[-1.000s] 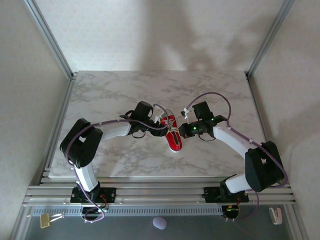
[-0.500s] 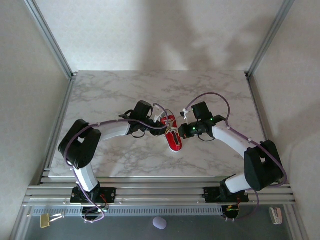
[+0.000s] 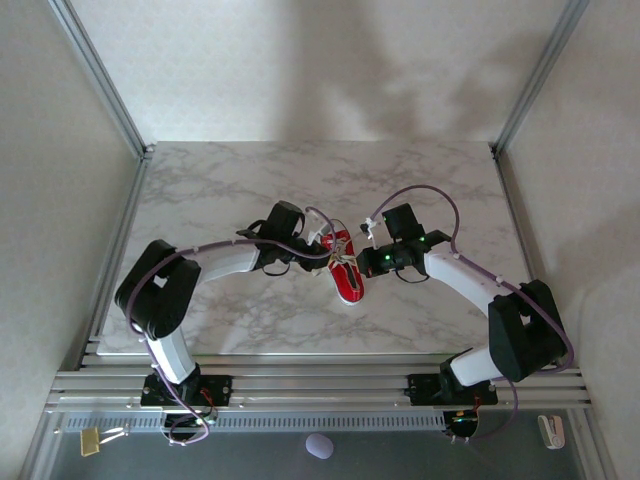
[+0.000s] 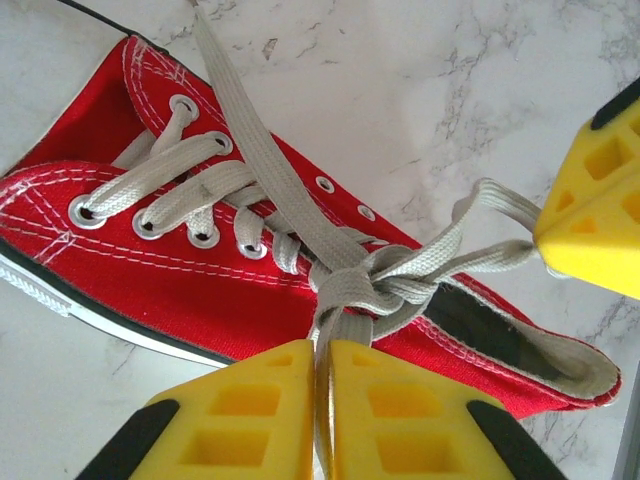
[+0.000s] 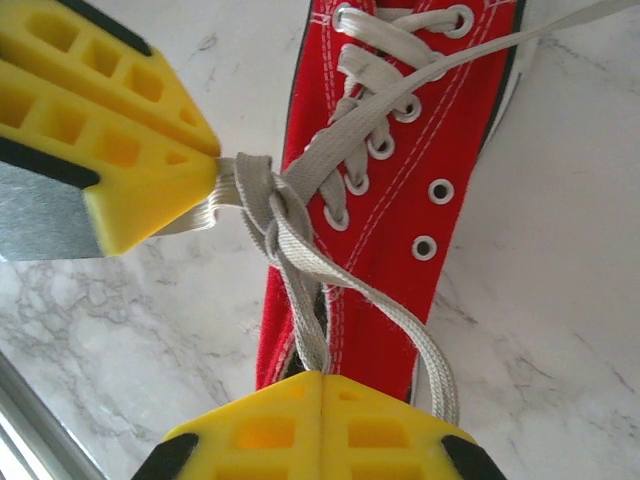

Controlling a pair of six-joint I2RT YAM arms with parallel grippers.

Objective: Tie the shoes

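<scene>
- The left gripper had narrowed over the last second and pinched a lace at the left side of the sneaker.
- The right gripper stayed clamped on a lace at the sneaker's right.
- The sneaker lay unmoved between them, heel nearest the arm bases, toe away, long axis near-to-far.

Lab; aluminium-framed white enclosure
</scene>
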